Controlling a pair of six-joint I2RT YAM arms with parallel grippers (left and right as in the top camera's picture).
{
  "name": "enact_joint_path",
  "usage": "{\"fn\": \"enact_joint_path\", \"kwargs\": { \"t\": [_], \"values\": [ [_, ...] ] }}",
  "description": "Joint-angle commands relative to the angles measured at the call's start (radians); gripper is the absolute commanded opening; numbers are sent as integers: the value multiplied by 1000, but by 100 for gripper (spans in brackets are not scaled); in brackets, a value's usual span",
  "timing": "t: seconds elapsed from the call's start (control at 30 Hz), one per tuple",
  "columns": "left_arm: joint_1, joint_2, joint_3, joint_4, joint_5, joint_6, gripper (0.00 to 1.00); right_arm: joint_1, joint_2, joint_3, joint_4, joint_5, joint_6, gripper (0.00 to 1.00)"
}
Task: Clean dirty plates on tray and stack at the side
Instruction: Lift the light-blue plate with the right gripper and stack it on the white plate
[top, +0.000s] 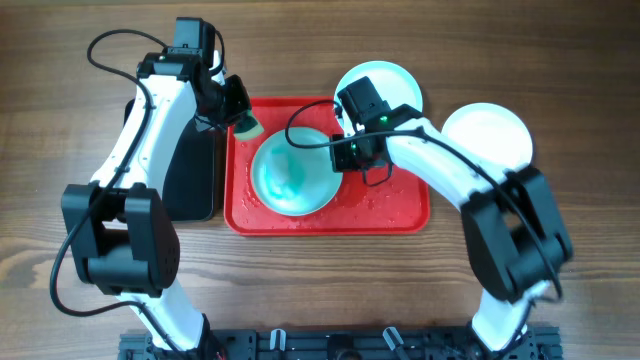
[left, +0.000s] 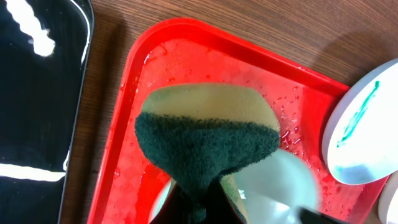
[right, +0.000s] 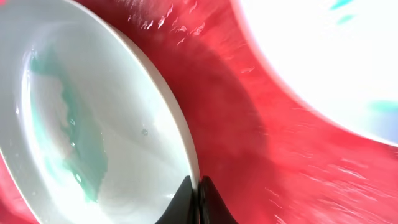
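Note:
A pale aqua plate (top: 292, 175) with a teal-green smear is held tilted just above the red tray (top: 400, 215). My right gripper (top: 338, 155) is shut on its right rim; the rim shows pinched between the fingers in the right wrist view (right: 198, 186). My left gripper (top: 238, 112) is shut on a yellow sponge with a dark green scrub face (left: 208, 134), held above the tray's (left: 186, 56) far left corner, beside the plate. A second plate (top: 385, 85) with a teal streak leans on the tray's far rim; it also shows in the left wrist view (left: 360, 134). A clean-looking white plate (top: 490, 135) lies on the table at the right.
A smaller black tray (top: 190, 175) lies left of the red tray, under my left arm; it also shows in the left wrist view (left: 37, 93). The red tray's floor is wet with droplets. The table is brown wood.

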Motion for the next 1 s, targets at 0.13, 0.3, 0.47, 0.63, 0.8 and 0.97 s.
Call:
{"fn": "enact_joint_path", "kwargs": {
  "t": [0.13,0.3,0.47,0.63,0.8,0.97],
  "values": [
    [-3,4,9,-2,-2,23,4,177,-196,11,-103,791,-44,4],
    [-3,4,9,-3,-2,23,4,298,-208,11,-175,1237,-42,4],
    [-3,4,9,-5,-2,23,4,398,-208,11,-195,1453,-42,4],
    [-3,4,9,-5,-3,23,4,472,-208,11,-196,1537,-43,4],
    [-3,4,9,-5,-2,23,4,492,-208,11,-197,1520,-39,4],
    [-3,4,9,-5,-3,23,4,479,-216,11,-257,1293,87,4]
  ]
}}
